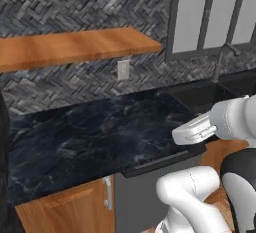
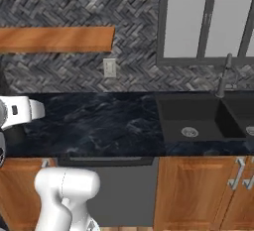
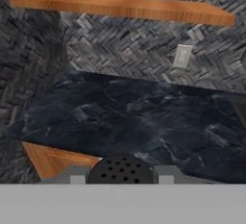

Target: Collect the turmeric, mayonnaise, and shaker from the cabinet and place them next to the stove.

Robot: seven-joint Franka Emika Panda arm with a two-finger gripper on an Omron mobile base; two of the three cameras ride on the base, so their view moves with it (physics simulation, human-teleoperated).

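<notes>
In the hand view, the shaker (image 3: pixel 120 170) shows as a dark round top with small holes at the bottom centre. My gripper (image 3: pixel 120 176) is shut on it, with a grey finger (image 3: pixel 72 175) on each side. The cabinet, a flat orange-brown shelf board (image 3: pixel 125 7), hangs on the wall ahead and above, and its visible top is bare (image 1: pixel 75 47) (image 2: pixel 54 39). The turmeric, the mayonnaise and the stove are out of view.
A black marble counter (image 1: pixel 90 132) (image 2: pixel 99 121) runs below the shelf. A dark sink (image 2: pixel 196 118) with a faucet (image 2: pixel 223 76) lies to the right. A wall outlet (image 3: pixel 182 56) sits under the shelf. Wooden cupboards (image 2: pixel 198 190) stand beneath the counter.
</notes>
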